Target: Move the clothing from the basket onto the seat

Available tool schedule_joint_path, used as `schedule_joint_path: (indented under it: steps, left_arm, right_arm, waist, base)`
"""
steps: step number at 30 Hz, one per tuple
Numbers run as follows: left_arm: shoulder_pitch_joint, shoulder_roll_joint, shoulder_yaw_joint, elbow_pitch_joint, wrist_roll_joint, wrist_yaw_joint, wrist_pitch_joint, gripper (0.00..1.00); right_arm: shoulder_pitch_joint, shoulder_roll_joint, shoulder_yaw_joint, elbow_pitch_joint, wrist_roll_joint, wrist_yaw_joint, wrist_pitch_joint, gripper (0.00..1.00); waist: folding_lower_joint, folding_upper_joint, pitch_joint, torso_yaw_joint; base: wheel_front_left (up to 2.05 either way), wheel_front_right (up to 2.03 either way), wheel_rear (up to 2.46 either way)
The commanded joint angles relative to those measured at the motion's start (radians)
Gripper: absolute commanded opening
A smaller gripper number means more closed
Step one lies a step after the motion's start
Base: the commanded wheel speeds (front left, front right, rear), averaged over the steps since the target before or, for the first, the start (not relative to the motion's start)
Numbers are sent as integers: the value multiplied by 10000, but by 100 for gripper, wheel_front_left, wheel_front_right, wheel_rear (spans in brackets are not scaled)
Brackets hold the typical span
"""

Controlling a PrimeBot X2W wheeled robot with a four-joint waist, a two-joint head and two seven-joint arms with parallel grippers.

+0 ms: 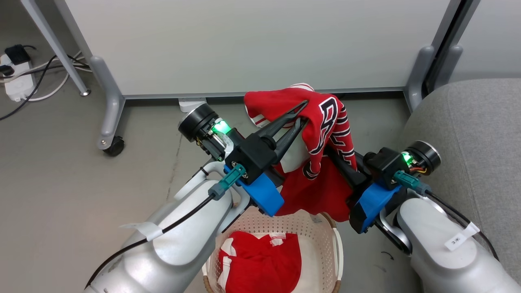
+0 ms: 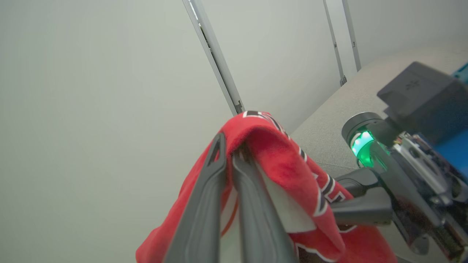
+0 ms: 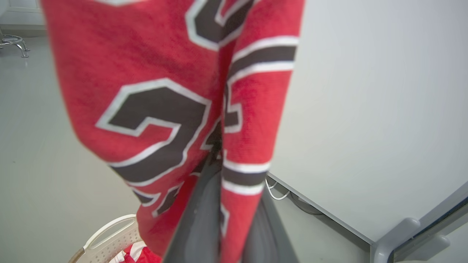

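Red jersey (image 1: 321,122) hangs in the air over the far side of the basket (image 1: 336,244), draped across both grippers. The left gripper (image 1: 304,112) is nearly closed, its tips pinching a fold at the jersey's upper left edge, and the right gripper (image 1: 341,166) is clamped on the lettered part, cloth caught between its fingers, tips buried under fabric. Plainer red piece (image 1: 260,260) lies inside the basket on the floor (image 1: 61,183); the grey seat (image 1: 468,122) is just right of the right arm, and the pale partition panel (image 1: 260,40) stands at the far side.
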Motion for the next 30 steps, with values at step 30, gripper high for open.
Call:
schedule_joint_path:
  steps: [30]
  left_arm:
    - [698,492,50,-112,252,110,-50,100]
  right_arm:
    - [1307,276,-3355,-1296,-1066,3,-36,0]
  waist:
    - [-1,0,810,-1027]
  base:
    - [0,0,0]
